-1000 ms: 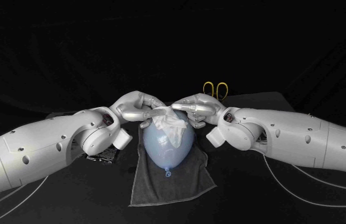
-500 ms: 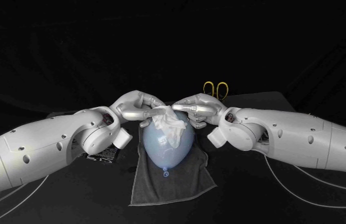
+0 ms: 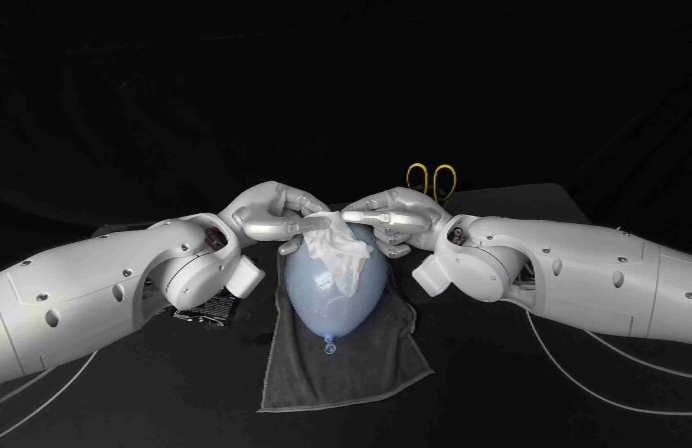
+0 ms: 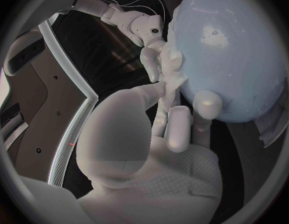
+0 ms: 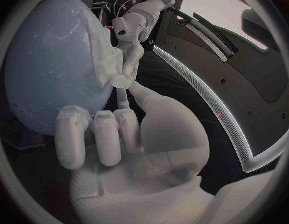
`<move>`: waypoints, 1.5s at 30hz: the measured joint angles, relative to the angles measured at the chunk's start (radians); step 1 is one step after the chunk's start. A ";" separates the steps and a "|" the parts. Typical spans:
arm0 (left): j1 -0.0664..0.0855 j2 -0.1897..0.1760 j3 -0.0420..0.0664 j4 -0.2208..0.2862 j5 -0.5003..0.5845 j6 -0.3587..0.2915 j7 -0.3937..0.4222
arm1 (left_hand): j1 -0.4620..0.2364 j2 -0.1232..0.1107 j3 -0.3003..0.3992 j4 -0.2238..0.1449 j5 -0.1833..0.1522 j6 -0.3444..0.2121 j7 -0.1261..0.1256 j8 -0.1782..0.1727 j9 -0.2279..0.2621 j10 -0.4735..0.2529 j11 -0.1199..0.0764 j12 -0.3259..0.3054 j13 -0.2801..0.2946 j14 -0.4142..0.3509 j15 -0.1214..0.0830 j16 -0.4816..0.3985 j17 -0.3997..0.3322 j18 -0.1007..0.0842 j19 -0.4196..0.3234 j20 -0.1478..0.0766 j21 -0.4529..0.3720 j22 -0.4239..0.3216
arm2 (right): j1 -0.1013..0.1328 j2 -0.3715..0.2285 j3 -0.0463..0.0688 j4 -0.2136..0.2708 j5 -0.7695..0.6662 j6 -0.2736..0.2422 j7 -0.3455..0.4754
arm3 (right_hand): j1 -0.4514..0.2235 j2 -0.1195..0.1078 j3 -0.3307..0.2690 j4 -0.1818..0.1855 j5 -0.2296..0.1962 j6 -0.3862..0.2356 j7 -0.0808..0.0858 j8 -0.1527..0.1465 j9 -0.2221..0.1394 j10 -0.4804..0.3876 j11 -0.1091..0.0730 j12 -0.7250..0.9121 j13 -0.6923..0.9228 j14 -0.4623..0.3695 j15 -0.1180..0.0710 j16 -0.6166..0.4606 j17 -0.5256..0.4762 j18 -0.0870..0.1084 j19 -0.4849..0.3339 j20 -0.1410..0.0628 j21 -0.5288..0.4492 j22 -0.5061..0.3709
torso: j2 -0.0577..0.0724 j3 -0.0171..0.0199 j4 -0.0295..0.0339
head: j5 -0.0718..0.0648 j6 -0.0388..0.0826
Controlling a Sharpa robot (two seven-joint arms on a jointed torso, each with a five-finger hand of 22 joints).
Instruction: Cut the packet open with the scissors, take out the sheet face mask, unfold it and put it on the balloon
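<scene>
The sheet face mask (image 3: 340, 246) lies crumpled and only partly opened on the upper end of the balloon (image 3: 335, 293), a bunched white wad that covers the top and trails a little way down the front, leaving most of the pale blue skin bare. The balloon lies lengthwise on a dark grey towel (image 3: 346, 373), its knotted neck pointing toward the robot and resting on the cloth. The 2 hands meet over the balloon's far end. The left hand (image 3: 274, 213) grasps the mask from its own side, and the left wrist view shows a fold of the white sheet pinched between its thumb and a fingertip while its other fingers rest against the balloon. The right hand (image 3: 392, 213) grasps the mask from the opposite side: in the right wrist view its thumb and a finger close on the sheet's edge, and the remaining fingers curl against the balloon's flank. The 2 hands sit close together, with the mask bunched between them. Just behind the right hand, the scissors (image 3: 431, 180) lie on the tabletop (image 3: 505, 388), their 2 yellow handle loops in sight. A dark packet (image 3: 205, 311) lies on the tabletop beside the towel, partly hidden under the left arm.
</scene>
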 measured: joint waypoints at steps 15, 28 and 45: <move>0.000 0.000 0.000 0.000 0.003 0.000 -0.002 | -0.005 -0.006 0.004 -0.004 0.000 0.000 0.000 0.000 0.006 0.004 -0.003 0.000 0.000 0.000 0.000 0.000 0.000 0.000 0.000 0.000 0.000 0.003 | 0.000 0.004 0.000 0.000 -0.003 -0.015 -0.002 | 0.104 0.051 0.061 -0.075 -0.001 0.087 -0.035 0.046 0.020 0.000 -0.025 0.041 0.001 0.000 -0.019 0.003 0.000 -0.005 0.002 -0.013 0.021 0.001 | 0.000 -0.0003 0.0002 | 0.000 -0.003; 0.000 0.000 0.000 0.000 0.003 0.000 -0.003 | -0.009 -0.009 0.006 -0.006 0.000 0.000 0.000 0.000 0.006 0.006 -0.002 0.000 0.001 0.000 0.000 -0.001 0.000 0.000 0.000 0.000 0.000 0.002 | 0.000 -0.006 0.000 0.019 -0.017 -0.047 -0.003 | 0.074 0.059 0.164 -0.118 -0.006 0.084 -0.047 0.126 0.040 0.002 -0.034 0.062 0.000 0.001 -0.030 0.002 -0.001 -0.006 0.005 -0.024 0.035 0.000 | 0.001 0.0005 -0.0004 | 0.000 -0.005; 0.000 -0.006 0.000 0.009 -0.015 -0.007 0.003 | -0.030 -0.022 -0.004 -0.023 0.000 -0.034 0.013 -0.025 0.015 -0.025 0.010 -0.017 -0.010 -0.016 0.016 -0.001 -0.047 0.000 -0.031 0.012 -0.029 -0.059 | 0.000 -0.027 0.000 0.057 -0.007 -0.079 -0.002 | 0.049 0.061 0.194 -0.121 -0.008 0.067 -0.050 0.152 0.040 0.002 -0.034 0.062 0.001 0.002 -0.031 0.003 0.000 -0.006 0.002 -0.027 0.035 0.000 | 0.001 0.0000 -0.0005 | 0.000 -0.004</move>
